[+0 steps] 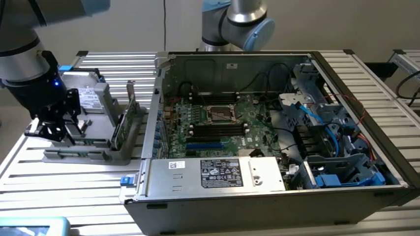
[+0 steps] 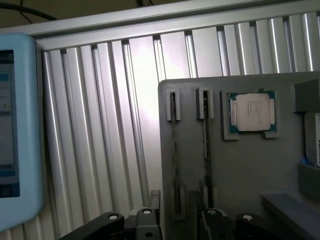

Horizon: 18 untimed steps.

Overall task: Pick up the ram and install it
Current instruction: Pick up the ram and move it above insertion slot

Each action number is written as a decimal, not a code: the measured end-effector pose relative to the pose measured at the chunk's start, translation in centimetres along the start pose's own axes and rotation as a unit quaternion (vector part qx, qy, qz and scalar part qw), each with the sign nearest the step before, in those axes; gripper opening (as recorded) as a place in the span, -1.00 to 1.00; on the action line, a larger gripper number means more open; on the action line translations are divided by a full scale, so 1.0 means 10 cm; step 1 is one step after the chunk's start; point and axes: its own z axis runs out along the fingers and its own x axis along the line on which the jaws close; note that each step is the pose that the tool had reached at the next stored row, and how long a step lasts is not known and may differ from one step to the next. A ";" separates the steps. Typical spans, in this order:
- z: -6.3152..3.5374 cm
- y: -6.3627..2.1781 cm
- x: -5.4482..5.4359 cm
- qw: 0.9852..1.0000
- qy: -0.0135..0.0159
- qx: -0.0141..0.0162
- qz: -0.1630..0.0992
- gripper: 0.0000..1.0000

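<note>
The slatted table's (image 2: 100, 125) tray (image 2: 250, 165) stands ram (image 2: 174, 145) on edge, seemingly for pinching; my gripper (image 2: 176, 215) hangs spread above it.

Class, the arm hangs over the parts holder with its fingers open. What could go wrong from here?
One ram stick stands on edge close beside a second stick in the grey holder; the open fingers may clip the neighbour. The bare processor lies beside them and could be knocked. Inside the case, a blue cable runs beside the motherboard: a possible snag.
</note>
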 end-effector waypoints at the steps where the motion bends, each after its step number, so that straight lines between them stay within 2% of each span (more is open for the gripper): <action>1: 0.019 0.002 0.00 1.000 0.000 0.000 0.000 -0.27; 11: 0.195 0.008 -0.01 1.000 0.000 0.000 0.000 -0.27; 18: 0.278 0.056 0.00 1.000 0.000 0.000 -0.008 -0.27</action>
